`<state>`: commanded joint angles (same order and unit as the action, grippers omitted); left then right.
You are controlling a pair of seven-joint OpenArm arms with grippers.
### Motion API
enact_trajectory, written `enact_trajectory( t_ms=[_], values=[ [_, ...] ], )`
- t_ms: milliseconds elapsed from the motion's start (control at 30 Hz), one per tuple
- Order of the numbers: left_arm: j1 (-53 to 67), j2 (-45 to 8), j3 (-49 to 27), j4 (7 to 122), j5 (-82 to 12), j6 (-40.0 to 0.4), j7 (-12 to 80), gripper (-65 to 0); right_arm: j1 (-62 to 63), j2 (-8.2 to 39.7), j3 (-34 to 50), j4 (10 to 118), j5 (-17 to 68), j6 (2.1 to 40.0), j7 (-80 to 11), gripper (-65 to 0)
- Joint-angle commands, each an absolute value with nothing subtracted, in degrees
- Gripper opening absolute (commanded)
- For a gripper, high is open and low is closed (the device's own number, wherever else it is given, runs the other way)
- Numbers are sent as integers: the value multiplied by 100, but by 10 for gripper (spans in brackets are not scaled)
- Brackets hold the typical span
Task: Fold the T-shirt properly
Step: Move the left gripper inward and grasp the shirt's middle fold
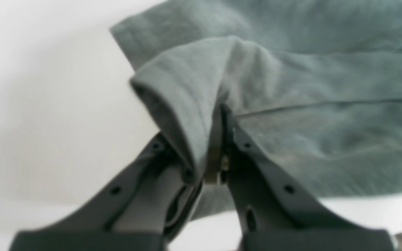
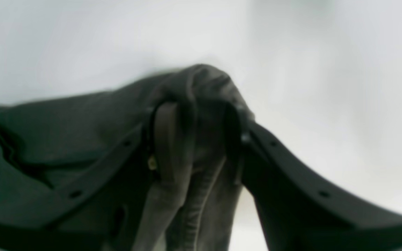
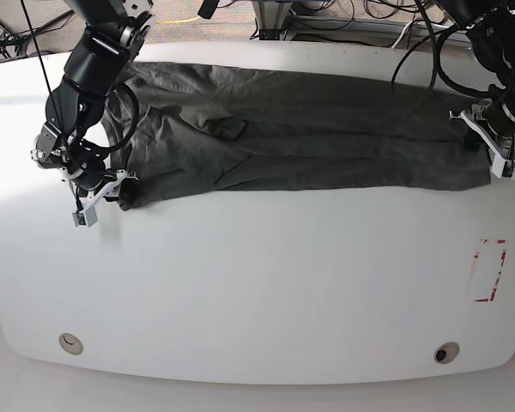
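The dark grey T-shirt (image 3: 309, 137) lies as a long wrinkled band across the far half of the white table (image 3: 257, 283). My left gripper (image 3: 483, 144) is at the band's right end. In the left wrist view it (image 1: 204, 146) is shut on a raised fold of the T-shirt (image 1: 309, 122) at its hemmed edge. My right gripper (image 3: 120, 190) is at the band's front left corner. In the right wrist view it (image 2: 195, 132) is shut on bunched fabric of the T-shirt (image 2: 65, 132), which hangs down between the fingers.
A red marking (image 3: 489, 270) is on the table at the right front. Two round holes (image 3: 69, 343) (image 3: 446, 353) sit near the front edge. Cables (image 3: 343, 17) lie on the floor behind the table. The near half of the table shows bare white.
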<state>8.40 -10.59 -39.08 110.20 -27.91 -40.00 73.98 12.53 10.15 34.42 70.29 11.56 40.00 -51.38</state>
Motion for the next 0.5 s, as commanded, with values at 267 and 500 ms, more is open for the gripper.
enact_trajectory(
  t_ms=[267, 500],
  values=[
    [822, -708, -2659, 11389, -2791, -4000, 7653, -647, 1262, 1007, 3433, 7029, 1156, 4000, -5138, -447],
    [549, -347, -1719, 11354, -2782, -4000, 7670, -646, 1262, 1007, 3433, 7029, 1156, 4000, -5138, -447]
  ],
)
